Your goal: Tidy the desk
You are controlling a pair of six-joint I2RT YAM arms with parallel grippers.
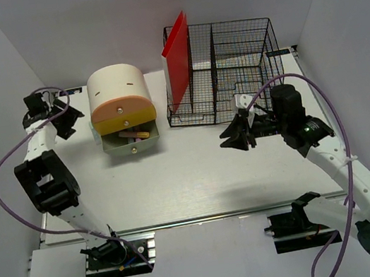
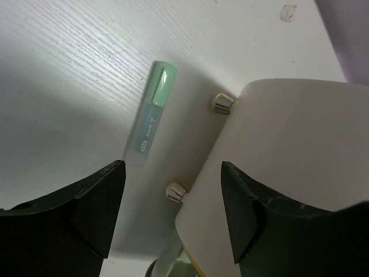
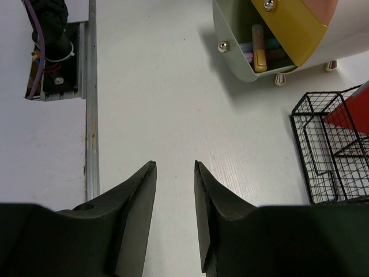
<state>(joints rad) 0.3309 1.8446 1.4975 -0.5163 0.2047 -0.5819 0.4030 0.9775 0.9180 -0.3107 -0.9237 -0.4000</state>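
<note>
The desk (image 1: pixel 199 179) is a wide white tabletop with a metal rail (image 3: pixel 91 115) along its front edge. A pale green pen (image 2: pixel 153 107) lies flat on it, just left of the cream-and-orange drawer box (image 1: pixel 119 100). My left gripper (image 2: pixel 173 165) hangs open above the gap between pen and box, holding nothing; it sits at the box's left side (image 1: pixel 71 121). My right gripper (image 3: pixel 174 164) is open over bare desk near the middle (image 1: pixel 225 140), fingers a little apart and empty.
The box's bottom drawer (image 1: pixel 132 141) is pulled out, with several pens inside (image 3: pixel 259 49). A black wire basket (image 1: pixel 230 66) stands at the back right with a red folder (image 1: pixel 176 47) leaning in its left end. Walls enclose the desk.
</note>
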